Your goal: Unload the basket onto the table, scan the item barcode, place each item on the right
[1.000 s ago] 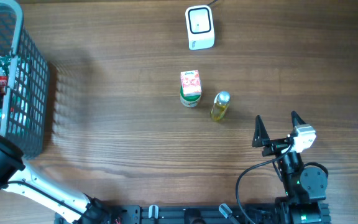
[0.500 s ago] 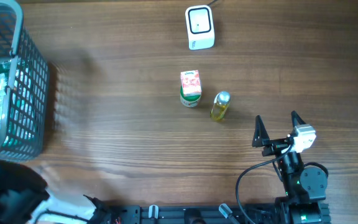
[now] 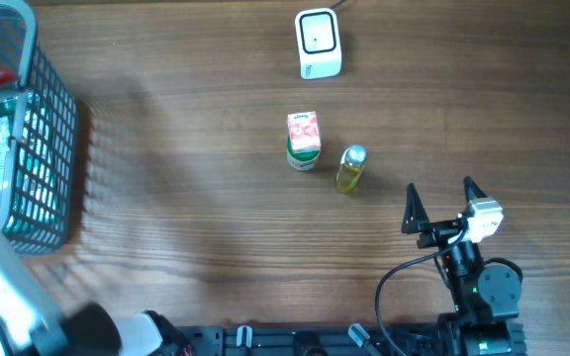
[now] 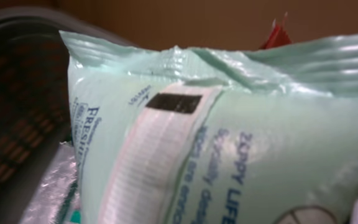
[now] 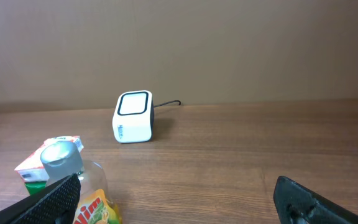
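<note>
A pale green, glossy plastic pouch [image 4: 241, 155], crinkled along its sealed top and printed in blue, is seen close before the left wrist camera, at the grey mesh basket [image 3: 62, 148] on the tabletop's [image 3: 196, 227] left edge. The left pincer is closed; its fingers are hidden, so a grip cannot be told. The right pincer [image 3: 440, 188] is spread wide, well apart from the pouch, with bare wood between. A white, boxy scanner [image 3: 318, 42] stands near the far edge.

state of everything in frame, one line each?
basket: upright, holding goods
green pouch: sealed, at the basket
scanner: upright, cabled
carton: on green can, untouched
yellow bottle: upright, capped
left end effector: shut, fingers unseen
right end effector: open, empty
</note>
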{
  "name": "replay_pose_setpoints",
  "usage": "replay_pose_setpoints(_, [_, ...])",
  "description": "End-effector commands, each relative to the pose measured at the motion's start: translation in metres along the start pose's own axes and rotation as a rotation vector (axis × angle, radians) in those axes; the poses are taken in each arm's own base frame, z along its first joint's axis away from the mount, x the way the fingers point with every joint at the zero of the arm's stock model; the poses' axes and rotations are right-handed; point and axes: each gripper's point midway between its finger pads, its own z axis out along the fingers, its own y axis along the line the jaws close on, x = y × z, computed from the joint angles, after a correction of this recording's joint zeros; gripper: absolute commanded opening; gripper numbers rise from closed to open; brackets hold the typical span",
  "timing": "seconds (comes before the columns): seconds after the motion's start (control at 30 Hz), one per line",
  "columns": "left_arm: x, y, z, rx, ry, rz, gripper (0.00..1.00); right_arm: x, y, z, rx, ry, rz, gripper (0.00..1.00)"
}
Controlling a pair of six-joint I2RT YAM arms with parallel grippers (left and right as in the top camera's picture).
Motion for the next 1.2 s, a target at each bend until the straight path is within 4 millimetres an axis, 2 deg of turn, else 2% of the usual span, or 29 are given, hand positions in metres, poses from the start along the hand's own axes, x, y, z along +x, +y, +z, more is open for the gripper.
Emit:
replay_pose_setpoints(0.0, [0.029, -0.081, -0.034, 0.132, 0.072, 0.034, 0.04, -0.001, 0.000, 0.000, 0.001, -0.008, 0.003, 1.00])
replay_pose_setpoints(0.07, [0.085, -0.121, -0.019, 0.176, 0.256, 0.058, 0.04, -0.001, 0.000, 0.000, 0.001, -0.008, 0.003, 1.00])
replay_pose_setpoints(0.13, [0.123, -0.139, -0.004, 0.170, 0.364, 0.082, 0.04, -0.001, 0.000, 0.000, 0.001, -0.008, 0.003, 1.00])
replay_pose_setpoints(0.17, [0.152, -0.150, 0.007, 0.157, 0.435, 0.098, 0.04, -0.001, 0.000, 0.000, 0.001, -0.008, 0.003, 1.00])
replay_pose_setpoints(0.2, [0.173, -0.157, 0.015, 0.148, 0.485, 0.114, 0.04, -0.001, 0.000, 0.000, 0.001, -0.008, 0.003, 1.00])
replay_pose_setpoints(0.23, [0.209, -0.166, 0.028, 0.128, 0.558, 0.140, 0.04, -0.001, 0.000, 0.000, 0.001, -0.008, 0.003, 1.00])
replay_pose_setpoints(0.33, [0.293, -0.188, 0.052, 0.093, 0.689, 0.161, 0.04, -0.001, 0.000, 0.000, 0.001, -0.008, 0.003, 1.00])
replay_pose_setpoints(0.43, [0.351, -0.203, 0.066, 0.105, 0.742, 0.186, 0.04, -0.001, 0.000, 0.000, 0.001, -0.008, 0.003, 1.00])
replay_pose_setpoints(0.47, [0.390, -0.212, 0.073, 0.131, 0.761, 0.232, 0.04, -0.001, 0.000, 0.000, 0.001, -0.008, 0.003, 1.00])
replay_pose_setpoints(0.53, [0.419, -0.217, 0.079, 0.142, 0.761, 0.278, 0.05, -0.001, 0.000, 0.000, 0.001, -0.008, 0.003, 1.00])
replay_pose_setpoints(0.57, [0.430, -0.219, 0.082, 0.144, 0.756, 0.300, 0.09, -0.001, 0.000, 0.000, 0.001, -0.008, 0.003, 1.00])
replay_pose_setpoints(0.6, [0.437, -0.222, 0.084, 0.145, 0.749, 0.319, 0.28, -0.001, 0.000, 0.000, 0.001, -0.008, 0.003, 1.00])
replay_pose_setpoints(0.63, [0.440, -0.226, 0.085, 0.151, 0.742, 0.333, 0.57, -0.001, 0.000, 0.000, 0.001, -0.008, 0.003, 1.00])
replay_pose_setpoints(0.7, [0.441, -0.227, 0.086, 0.150, 0.731, 0.346, 0.92, -0.001, 0.000, 0.000, 0.001, -0.008, 0.003, 1.00])
replay_pose_setpoints(0.73, [0.440, -0.225, 0.087, 0.136, 0.723, 0.351, 1.00, -0.001, 0.000, 0.000, 0.001, -0.008, 0.003, 1.00])
replay_pose_setpoints(0.9, [0.428, -0.216, 0.084, 0.102, 0.703, 0.352, 1.00, -0.001, 0.000, 0.000, 0.001, -0.008, 0.003, 1.00])
replay_pose_setpoints(1.1, [0.386, -0.228, 0.066, 0.155, 0.599, 0.317, 1.00, -0.001, 0.000, 0.000, 0.001, -0.008, 0.003, 1.00])
replay_pose_setpoints(1.17, [0.366, -0.230, 0.059, 0.177, 0.555, 0.288, 1.00, -0.001, 0.000, 0.000, 0.001, -0.008, 0.003, 1.00])
